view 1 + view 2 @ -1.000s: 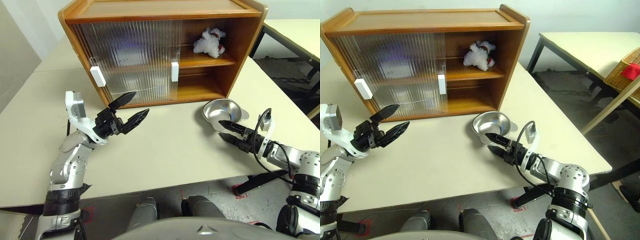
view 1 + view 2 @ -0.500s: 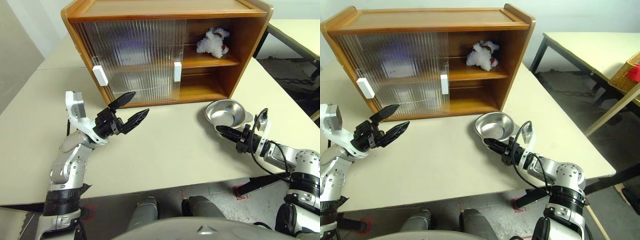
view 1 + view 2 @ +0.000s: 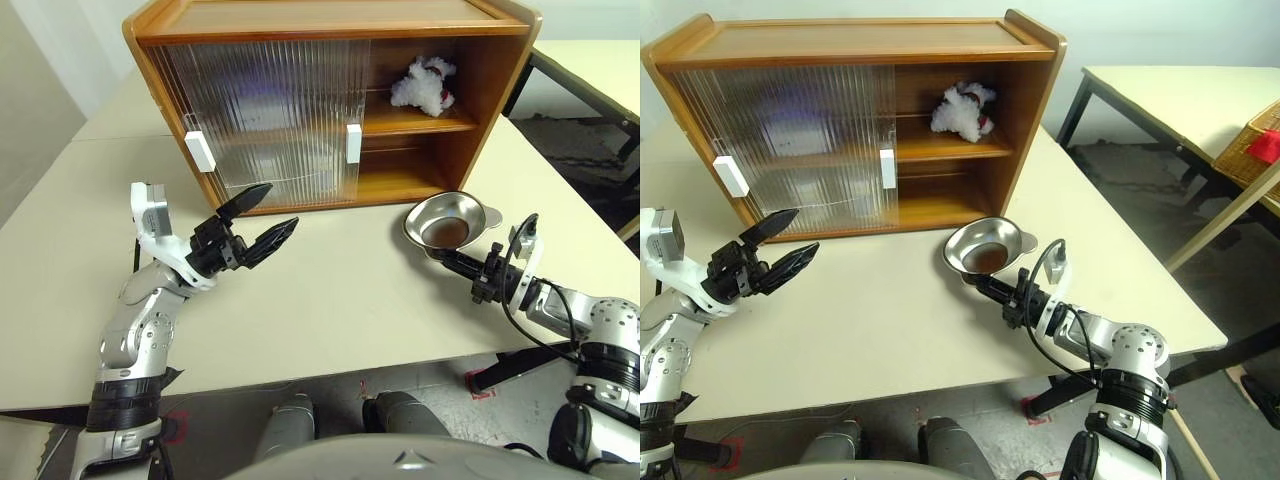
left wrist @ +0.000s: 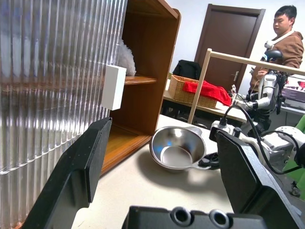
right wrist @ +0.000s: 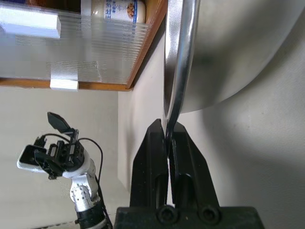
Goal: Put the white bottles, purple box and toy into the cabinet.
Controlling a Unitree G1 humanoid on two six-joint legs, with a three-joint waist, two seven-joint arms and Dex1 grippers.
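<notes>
Inside, the toy is seen lying on the middle shelf of the cabinet, in the open right half. A white bottle is made out behind the ribbed sliding doors, which are drawn together over the left half, their white handles showing at the left and near the middle. The purple box can be faintly made out behind the ribbed panels. The cabinet is set at the far side of the table. A steel bowl is held just off the cabinet's near right corner, its rim pinched between the closed fingers of the right gripper; the bowl is tilted and appears lifted slightly off the table. The left gripper is held above the table near the cabinet's left door, its fingers spread wide and nothing between them. A person is seen in the far background beyond a second table carrying a wicker basket.
</notes>
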